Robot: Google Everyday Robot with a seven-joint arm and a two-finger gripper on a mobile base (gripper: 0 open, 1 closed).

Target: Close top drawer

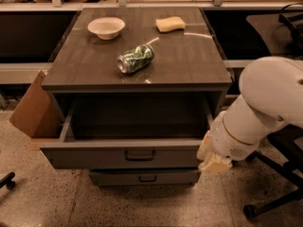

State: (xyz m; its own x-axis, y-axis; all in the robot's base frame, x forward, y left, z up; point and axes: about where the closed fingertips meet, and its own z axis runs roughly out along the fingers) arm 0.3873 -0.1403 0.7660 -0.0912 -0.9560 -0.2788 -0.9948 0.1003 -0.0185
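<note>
The top drawer (128,156) is pulled well out of the grey-brown cabinet, and its deep boxy interior (137,119) is empty. A dark bar handle (140,155) sits at the centre of its front. My gripper (212,159) hangs from the white arm (265,108) at the drawer's right front corner, close against the front panel. Its fingers are visible below the wrist.
On the cabinet top (189,65) lie a crushed green can (136,58), a white bowl (106,27) and a yellow sponge (170,23). A lower drawer (144,178) is shut. A cardboard box (32,109) leans at the left. Chair legs (274,197) stand at the right.
</note>
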